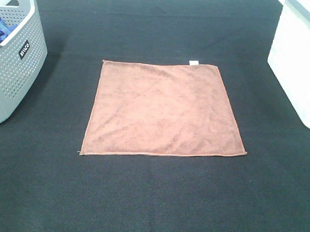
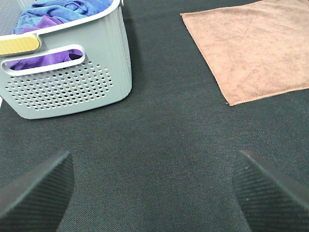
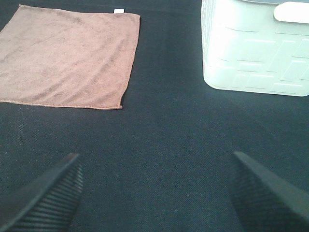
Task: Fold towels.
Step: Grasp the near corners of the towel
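Observation:
A reddish-brown square towel [image 1: 163, 111] lies spread flat on the black table, with a small white tag [image 1: 193, 62] on its far edge. It also shows in the left wrist view [image 2: 251, 48] and the right wrist view [image 3: 67, 58]. Neither arm shows in the exterior high view. My left gripper [image 2: 154, 193] is open and empty over bare table, away from the towel's near left corner. My right gripper [image 3: 154, 193] is open and empty over bare table, away from the towel's near right corner.
A grey perforated basket [image 1: 12, 62] stands at the left and holds blue and purple cloths [image 2: 53, 14]. A white bin [image 1: 301, 61] stands at the right edge and shows in the right wrist view [image 3: 256, 48].

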{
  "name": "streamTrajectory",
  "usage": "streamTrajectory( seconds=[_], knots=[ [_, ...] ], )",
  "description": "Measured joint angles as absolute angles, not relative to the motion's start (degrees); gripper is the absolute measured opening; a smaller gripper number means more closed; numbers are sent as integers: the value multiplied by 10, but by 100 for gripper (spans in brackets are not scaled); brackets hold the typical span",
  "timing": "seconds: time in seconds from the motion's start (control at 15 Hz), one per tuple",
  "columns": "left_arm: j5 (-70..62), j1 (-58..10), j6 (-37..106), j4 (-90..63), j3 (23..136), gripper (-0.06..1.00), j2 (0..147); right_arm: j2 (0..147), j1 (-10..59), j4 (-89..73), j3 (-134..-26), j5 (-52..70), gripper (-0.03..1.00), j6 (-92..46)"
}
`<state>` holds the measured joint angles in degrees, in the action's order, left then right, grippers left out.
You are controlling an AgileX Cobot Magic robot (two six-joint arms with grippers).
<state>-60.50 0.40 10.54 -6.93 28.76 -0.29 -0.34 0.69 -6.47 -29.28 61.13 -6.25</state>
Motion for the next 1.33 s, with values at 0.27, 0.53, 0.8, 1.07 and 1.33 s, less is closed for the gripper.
streamTrajectory(
  seconds=[0.27,0.53,0.8,1.07,1.33],
  knots=[
    [-605,4,105,-69,288,85,-3,-3,7,-65,-293,611,78,-62],
    [-605,4,105,-69,288,85,-3,-3,7,-65,-293,611,78,-62],
    [-605,4,105,-69,288,85,-3,-3,7,-65,-293,611,78,-62],
    [-605,4,105,-69,288,85,-3,-3,7,-65,-293,611,78,-62],
    [-605,4,105,-69,288,85,-3,-3,7,-65,-293,611,78,-62]
  ],
)
